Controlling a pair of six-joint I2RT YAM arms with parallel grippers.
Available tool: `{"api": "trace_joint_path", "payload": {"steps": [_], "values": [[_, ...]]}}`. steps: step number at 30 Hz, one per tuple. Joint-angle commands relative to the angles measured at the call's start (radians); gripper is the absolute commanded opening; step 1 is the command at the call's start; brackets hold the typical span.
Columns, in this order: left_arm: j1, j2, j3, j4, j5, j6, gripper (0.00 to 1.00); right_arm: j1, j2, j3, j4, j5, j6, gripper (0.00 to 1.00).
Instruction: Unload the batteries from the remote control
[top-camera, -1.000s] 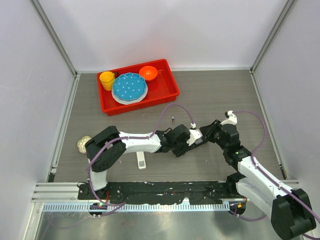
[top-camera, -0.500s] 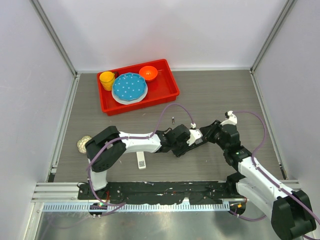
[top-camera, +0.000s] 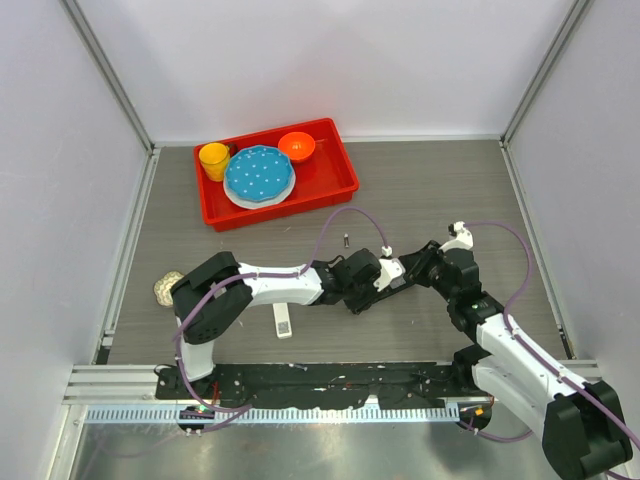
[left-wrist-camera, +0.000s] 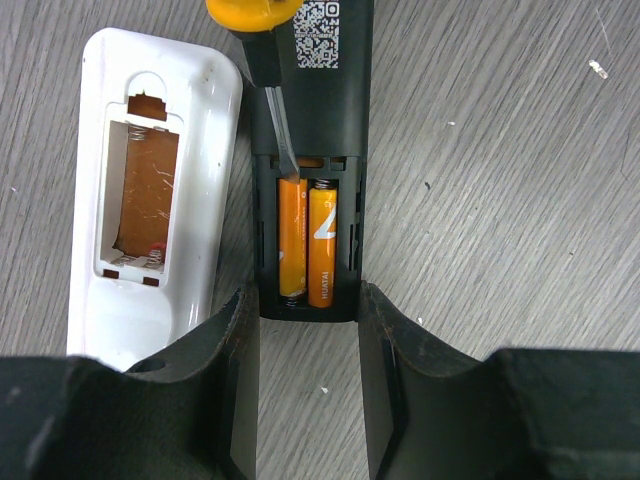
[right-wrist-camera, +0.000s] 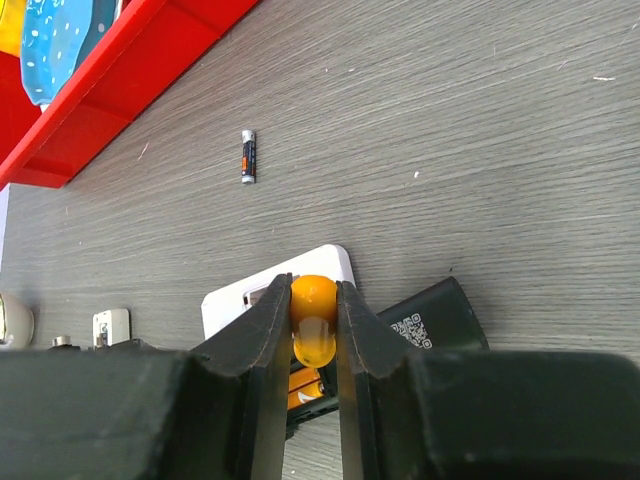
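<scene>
My left hand (left-wrist-camera: 308, 330) clamps the near end of the black remote (left-wrist-camera: 320, 110), where two orange batteries (left-wrist-camera: 308, 245) lie side by side in its open bay. My right hand (right-wrist-camera: 313, 288), closed on the screwdriver (right-wrist-camera: 314, 345), holds the blade at one cell's far end. Beyond, a loose cell (right-wrist-camera: 248, 156) lies on the tabletop (right-wrist-camera: 450, 120), short of the red tray (right-wrist-camera: 120, 75).
</scene>
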Motion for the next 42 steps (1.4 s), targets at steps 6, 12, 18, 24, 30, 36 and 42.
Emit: {"api": "trace_joint_path", "payload": {"steps": [6, 12, 18, 24, 30, 36, 42], "values": [[-0.008, 0.046, 0.000, -0.048, 0.047, 0.003, 0.00, 0.019, -0.005, 0.005, -0.065, 0.006, -0.061, 0.01], [-0.008, 0.045, 0.000, -0.049, 0.047, 0.003, 0.00, 0.086, 0.021, 0.011, -0.085, 0.120, -0.093, 0.01], [-0.008, 0.048, 0.000, -0.051, 0.044, 0.003, 0.00, 0.129, 0.024, 0.048, -0.124, 0.195, -0.116, 0.01], [-0.008, 0.048, 0.002, -0.052, 0.041, 0.003, 0.00, 0.129, 0.013, 0.092, -0.186, 0.190, -0.141, 0.01], [-0.008, 0.049, 0.000, -0.052, 0.038, 0.003, 0.00, 0.129, 0.010, 0.098, -0.223, 0.141, -0.132, 0.01], [-0.008, 0.049, 0.000, -0.052, 0.037, 0.003, 0.00, 0.129, 0.024, 0.091, -0.230, 0.098, -0.125, 0.01], [-0.008, 0.046, -0.001, -0.052, 0.037, 0.003, 0.00, 0.131, 0.021, 0.117, -0.254, 0.040, -0.119, 0.01]]}}
